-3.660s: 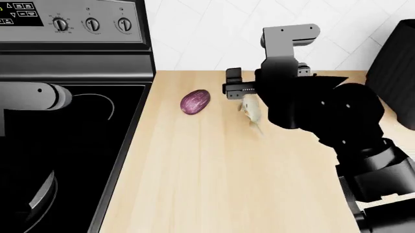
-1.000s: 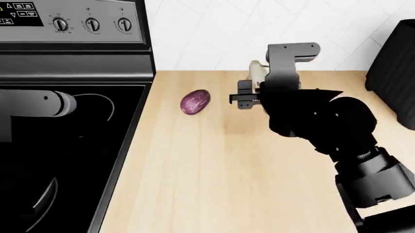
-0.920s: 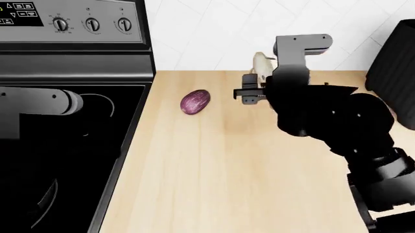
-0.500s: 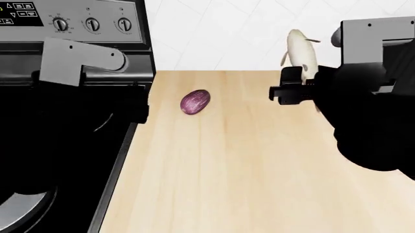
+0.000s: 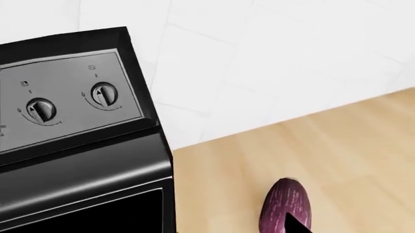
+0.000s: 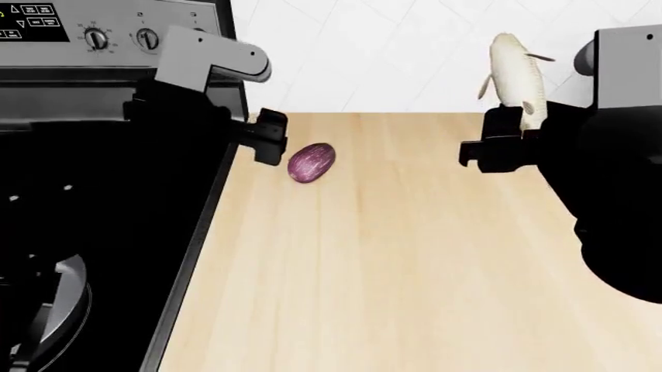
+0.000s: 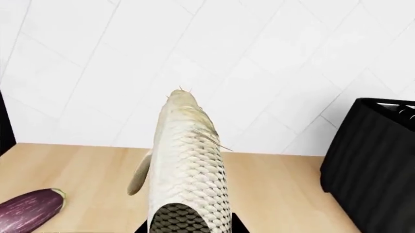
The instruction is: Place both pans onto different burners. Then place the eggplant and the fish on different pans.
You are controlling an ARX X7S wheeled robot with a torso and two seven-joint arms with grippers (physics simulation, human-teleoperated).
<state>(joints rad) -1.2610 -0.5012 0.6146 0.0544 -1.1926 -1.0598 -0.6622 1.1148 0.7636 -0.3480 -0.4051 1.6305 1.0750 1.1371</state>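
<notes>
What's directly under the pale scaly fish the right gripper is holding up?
Bare light wooden countertop. The pale beige fish hangs lifted in the right gripper, well apart from the purple eggplant. The counter strip beneath the black arm is hidden.

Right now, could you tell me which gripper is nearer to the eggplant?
Left. The left gripper hangs just beside the eggplant at the stove's edge, while the right gripper is farther off across the counter, holding the fish up.
</notes>
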